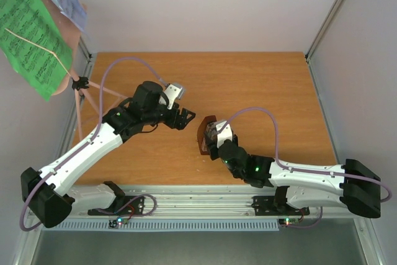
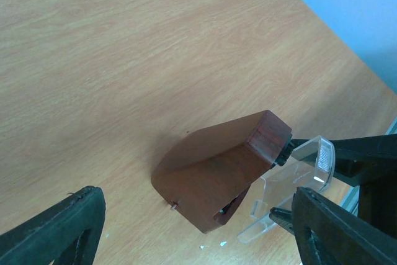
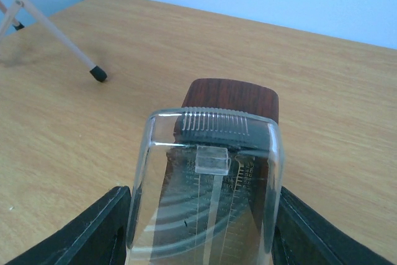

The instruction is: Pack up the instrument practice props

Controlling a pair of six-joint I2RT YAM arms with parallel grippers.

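Right wrist view: the clear cover (image 3: pixel 208 184) of the reddish-brown metronome (image 3: pixel 232 96) is clamped between the fingers of the right gripper (image 3: pixel 201 234), near the middle of the wooden table (image 3: pixel 322 91). The left gripper (image 2: pixel 195 240) is positioned just beside the metronome, its jaws spread wide apart with nothing gripped. The pink music stand (image 1: pixel 79 100), with green music sheets (image 1: pixel 31 29) on it, is seen at the table's far left.

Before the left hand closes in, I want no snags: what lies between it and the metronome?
Nothing, just bare tabletop between the left hand and the metronome, as the top view shows.
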